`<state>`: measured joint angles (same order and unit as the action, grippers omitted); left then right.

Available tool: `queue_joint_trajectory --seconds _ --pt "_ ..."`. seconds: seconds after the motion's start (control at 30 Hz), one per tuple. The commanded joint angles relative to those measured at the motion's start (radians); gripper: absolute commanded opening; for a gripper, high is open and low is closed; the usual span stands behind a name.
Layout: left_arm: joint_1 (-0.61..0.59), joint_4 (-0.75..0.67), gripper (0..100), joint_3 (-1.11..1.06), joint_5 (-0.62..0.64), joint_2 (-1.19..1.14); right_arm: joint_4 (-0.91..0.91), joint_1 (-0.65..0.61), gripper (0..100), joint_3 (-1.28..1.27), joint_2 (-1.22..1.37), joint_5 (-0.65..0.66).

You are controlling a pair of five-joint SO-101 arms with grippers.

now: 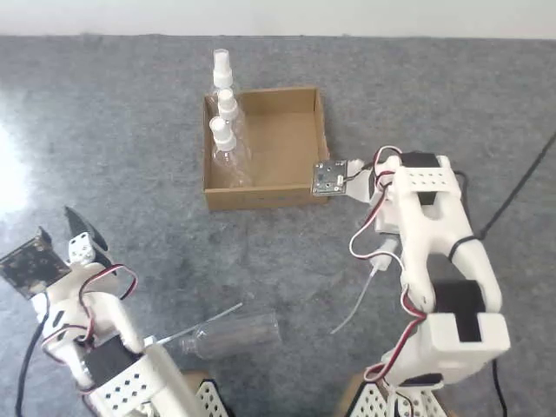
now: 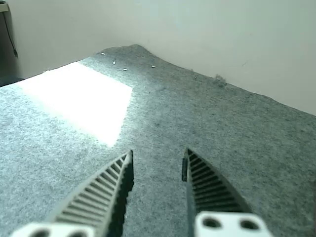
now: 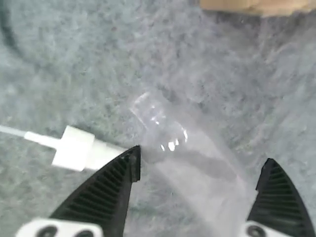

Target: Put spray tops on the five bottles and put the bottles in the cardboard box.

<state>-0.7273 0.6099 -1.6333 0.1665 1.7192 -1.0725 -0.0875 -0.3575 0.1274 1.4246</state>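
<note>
The cardboard box [image 1: 287,195] sits at the table's far middle. Three clear bottles with white spray tops [image 1: 224,139] stand along its left wall. In the right wrist view a clear uncapped bottle [image 3: 168,133] lies on the carpet between the fingers of my open right gripper [image 3: 202,157]. A loose white spray top [image 3: 74,148] lies just outside one finger. The high view shows that spray top [image 1: 380,261] beside the right arm, its thin tube trailing toward the front. Another clear bottle [image 1: 233,334] lies near the front, a thin tube across its neck end. My left gripper [image 2: 158,154] is open over bare carpet.
The left arm [image 1: 82,234] is at the front left, pointing away from the box. The right arm [image 1: 426,226] stands to the right of the box, with its wrist camera board [image 1: 330,178] at the box's front right corner. A black cable [image 1: 521,187] runs along the right edge.
</note>
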Motion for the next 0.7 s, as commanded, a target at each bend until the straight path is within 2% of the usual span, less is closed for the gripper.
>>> queue_joint_trajectory --seconds 0.0,0.2,0.47,0.67 --pt "0.006 -0.028 15 0.007 -0.008 0.018 0.045 0.016 33.3 0.012 0.010 0.014" --pt "0.006 -0.028 15 0.007 -0.008 0.018 0.071 0.018 33.0 0.012 0.053 0.014" --pt "0.006 -0.028 15 0.007 -0.008 0.018 0.071 0.018 14.1 0.012 0.051 0.011" --pt "0.006 -0.028 15 0.007 -0.008 0.018 0.071 0.059 12.0 0.018 0.050 0.009"
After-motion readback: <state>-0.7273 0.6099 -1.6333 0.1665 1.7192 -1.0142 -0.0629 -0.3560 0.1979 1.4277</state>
